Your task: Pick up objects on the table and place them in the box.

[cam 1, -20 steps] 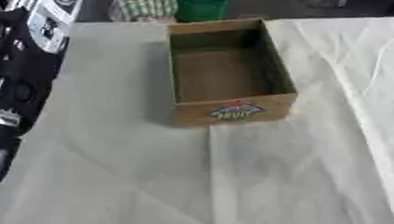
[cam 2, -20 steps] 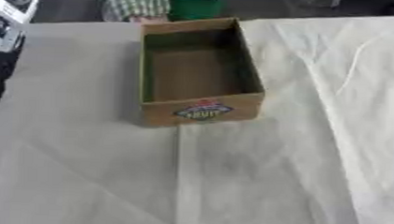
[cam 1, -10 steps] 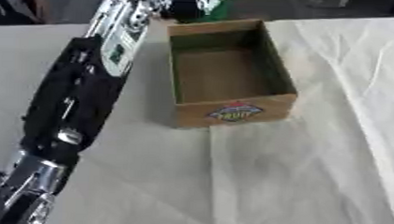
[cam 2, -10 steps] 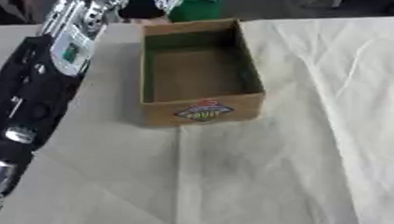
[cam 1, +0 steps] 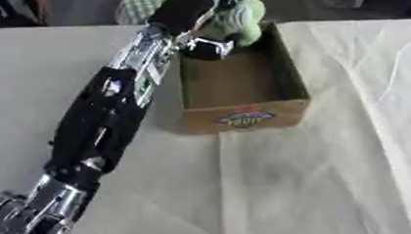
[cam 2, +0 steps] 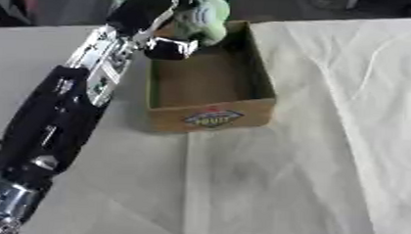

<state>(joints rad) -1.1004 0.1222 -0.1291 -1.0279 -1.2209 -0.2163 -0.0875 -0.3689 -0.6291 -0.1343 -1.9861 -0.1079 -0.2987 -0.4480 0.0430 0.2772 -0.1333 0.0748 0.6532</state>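
A cardboard box [cam 1: 243, 118] with a fruit label on its near wall stands open on the cloth-covered table. My left arm stretches from the lower left up to the box's far left corner. My left hand [cam 1: 207, 43] is curled round a soft pale-green object [cam 1: 238, 15] and holds it just above the box's far rim. The same green object [cam 2: 204, 13] shows at the top of the right eye view. The box's inside looks bare where it shows. My right hand is in no view.
A pale cloth [cam 1: 326, 182] covers the table, with creases on the right side. A checked green-and-white thing [cam 1: 140, 4] lies beyond the table's far edge.
My left arm has swung in from the left and stretched to the box's far end. The green object, earlier out of view, is now in my left hand over the far rim.
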